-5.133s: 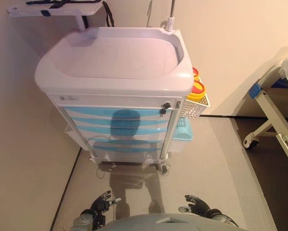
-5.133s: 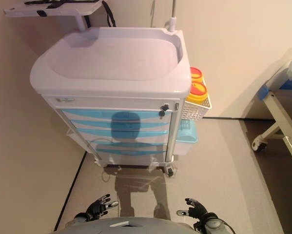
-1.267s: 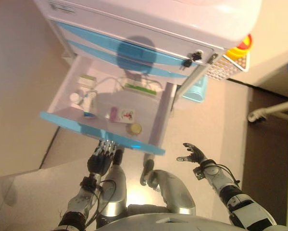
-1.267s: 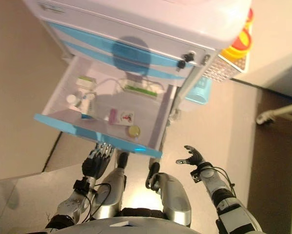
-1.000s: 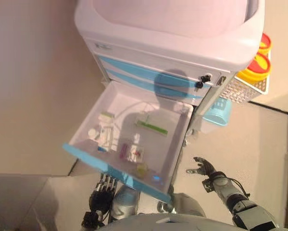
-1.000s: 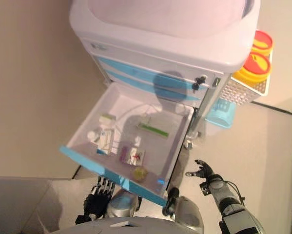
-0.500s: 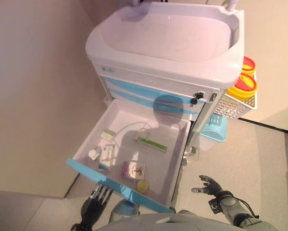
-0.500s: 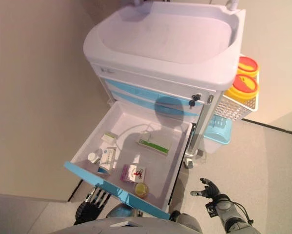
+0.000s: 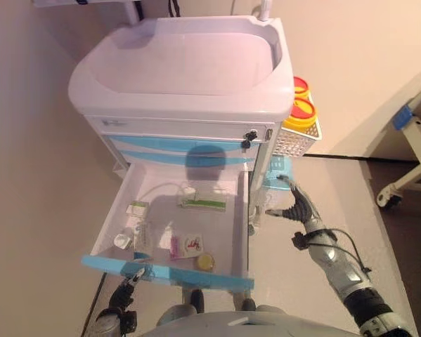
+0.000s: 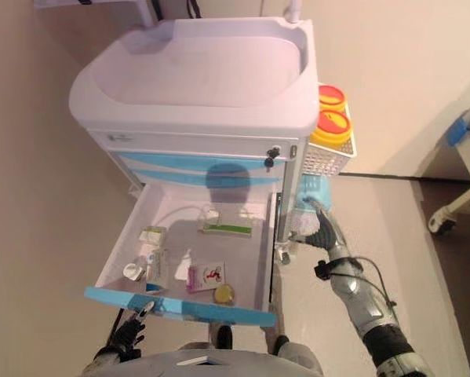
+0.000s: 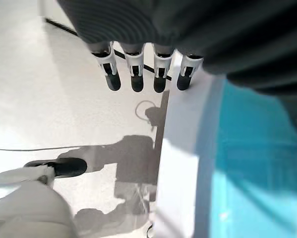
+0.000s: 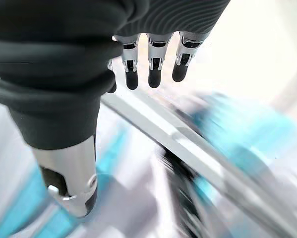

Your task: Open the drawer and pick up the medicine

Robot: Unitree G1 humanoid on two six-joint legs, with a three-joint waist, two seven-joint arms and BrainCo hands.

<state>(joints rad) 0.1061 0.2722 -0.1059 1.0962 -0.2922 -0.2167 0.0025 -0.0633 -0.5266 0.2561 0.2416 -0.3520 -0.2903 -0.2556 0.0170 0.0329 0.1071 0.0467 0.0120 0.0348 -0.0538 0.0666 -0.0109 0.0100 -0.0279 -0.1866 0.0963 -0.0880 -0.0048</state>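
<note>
A: Standing against the wall: medical cart (image 9: pixel 182 77), white with a recessed top and blue drawer fronts. Status of the drawers?

B: Pulled fully out: one drawer (image 9: pixel 245 232), white inside with a blue front panel. Shut: the two blue fronts above it.

A: Fitted on the cart's right side?

B: Hung there: white wire basket (image 9: pixel 294 144) with two yellow containers (image 9: pixel 303 112) with red lids. Just below: a light blue bin (image 10: pixel 313 192).

A: Contents of the drawer, largest first?

B: Lying flat near the back: long green-and-white medicine box (image 9: pixel 203 203). Near the front: pink-and-white medicine packet (image 9: pixel 188 246). By the left wall: small white boxes (image 9: pixel 137 208) and a small white bottle (image 9: pixel 122 241). Against the front panel: small round yellowish container (image 9: pixel 206 262). All untouched, none held.

A: Position of the right robot hand (image 9: pixel 298 207)?

B: Raised beside the drawer's right wall, near the blue bin, fingers spread and straight, holding nothing.

A: And the left robot hand (image 9: pixel 128 286)?

B: Low under the blue front panel at its left end. Fingers (image 11: pixel 133 74) straight in the wrist view, next to the panel's edge, holding nothing.
</note>
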